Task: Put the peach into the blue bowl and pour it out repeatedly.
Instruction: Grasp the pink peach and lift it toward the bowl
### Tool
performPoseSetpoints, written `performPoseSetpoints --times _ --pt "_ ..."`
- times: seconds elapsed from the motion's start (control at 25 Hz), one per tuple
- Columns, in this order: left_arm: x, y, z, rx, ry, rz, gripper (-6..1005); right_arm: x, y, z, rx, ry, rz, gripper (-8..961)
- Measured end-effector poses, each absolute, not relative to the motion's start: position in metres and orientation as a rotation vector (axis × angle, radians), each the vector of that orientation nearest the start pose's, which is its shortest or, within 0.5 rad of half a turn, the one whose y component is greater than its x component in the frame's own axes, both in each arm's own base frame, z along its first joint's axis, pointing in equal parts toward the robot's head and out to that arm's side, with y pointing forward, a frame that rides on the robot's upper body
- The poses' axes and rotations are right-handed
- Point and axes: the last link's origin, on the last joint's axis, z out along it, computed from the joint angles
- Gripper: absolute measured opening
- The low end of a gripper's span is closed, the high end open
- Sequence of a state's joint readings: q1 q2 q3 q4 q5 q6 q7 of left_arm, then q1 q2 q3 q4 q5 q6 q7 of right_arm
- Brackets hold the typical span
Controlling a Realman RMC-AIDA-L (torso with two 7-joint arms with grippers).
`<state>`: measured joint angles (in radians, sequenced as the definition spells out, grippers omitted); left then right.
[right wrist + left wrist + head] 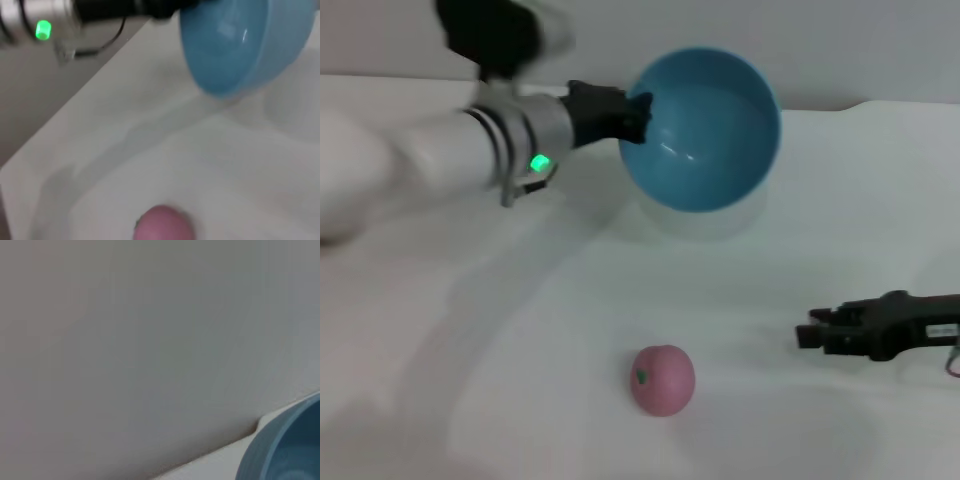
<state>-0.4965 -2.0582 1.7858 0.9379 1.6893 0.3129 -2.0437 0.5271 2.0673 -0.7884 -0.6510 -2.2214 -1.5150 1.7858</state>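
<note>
The left pincer (638,112) is holding the blue bowl (705,130) by its rim, on the robot's left side of the bowl. Its fingers are clamped on that rim. The bowl is up in the air, above the white counter (520,350), and it is tipping so that its open side is facing toward the robot. The inside of the bowl is smooth and has nothing in it. A soft shadow is lying on the counter just under the bowl.

The peach (662,379) is sitting on the counter, closer to the robot than the bowl is and well apart from it. It is not touching either pincer. A small green mark is showing on its side.

The right pincer (807,330) is staying low near the counter, off to the robot's right of the peach, and pointing toward it. There is a bare gap of counter between them. I cannot tell if its fingers are apart or together.

In the right wrist view, the peach (164,223) is peeking in at the edge, and the bowl (240,45) is hanging farther away.
</note>
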Motion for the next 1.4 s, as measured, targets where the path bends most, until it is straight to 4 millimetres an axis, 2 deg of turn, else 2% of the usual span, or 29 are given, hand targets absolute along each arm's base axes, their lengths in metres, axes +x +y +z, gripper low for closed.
performPoseSetpoints --times 0.16,0.24,0.4,0.52,0.68,0.88,1.4 --pt "-0.214 0.416 -0.032 -2.207 -1.068 -0.437 -1 0.272 0.318 -0.034 -2.887 1.117 0.249 434" --pt "-0.224 0.417 -0.018 -2.205 -1.201 -0.369 0 0.264 0.32 -0.04 -2.94 1.062 0.196 434" --pt "-0.232 0.412 0.002 -2.227 -1.33 -0.136 0 0.247 0.331 -0.054 -2.982 0.943 0.131 434" --pt "-0.234 0.405 0.007 -2.23 -1.352 0.002 -1 0.234 0.334 -0.068 -3.018 0.854 0.105 434" --pt "-0.234 0.398 0.011 -2.212 -1.354 0.099 -1 0.221 0.334 -0.086 -3.061 0.752 0.057 434" --pt "-0.235 0.397 0.016 -2.186 -1.371 0.124 0 0.206 0.33 -0.109 -3.104 0.641 0.019 434" --pt "-0.229 0.397 0.012 -2.205 -1.358 0.132 -1 0.194 0.325 -0.138 -3.108 0.474 -0.053 533"
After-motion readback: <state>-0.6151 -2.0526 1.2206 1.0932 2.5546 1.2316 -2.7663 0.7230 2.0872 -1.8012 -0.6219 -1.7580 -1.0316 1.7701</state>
